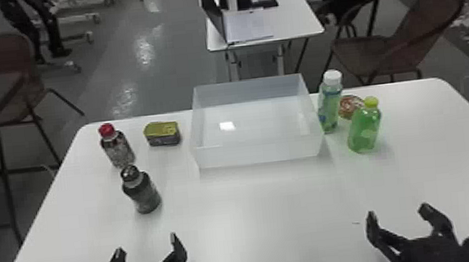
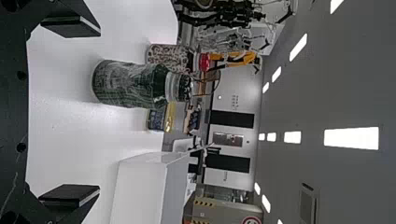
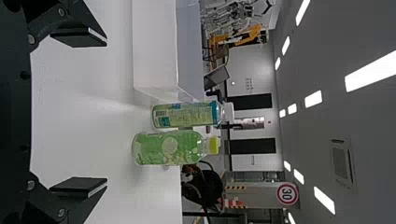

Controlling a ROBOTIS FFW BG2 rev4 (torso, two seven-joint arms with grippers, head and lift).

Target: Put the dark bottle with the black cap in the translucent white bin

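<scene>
We're pre-grasp, looks like: black left hand (image 1: 146, 244) and right hand (image 1: 398, 211) both open, dark black-capped bottle (image 1: 145, 195) upright, front-left of the translucent white bin (image 1: 258, 153). Next we'd straddle the bottle left-handed, then grip.

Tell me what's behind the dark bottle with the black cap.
In the head view, a patterned bottle with a red cap stands behind the dark bottle. The black cap slightly overlaps that bottle's base, so the covered bit cannot be seen.

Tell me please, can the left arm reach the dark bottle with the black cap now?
Probably yes: the left hand is open, the dark bottle stands upright ahead of it, and nothing seems to stand between them.
</scene>
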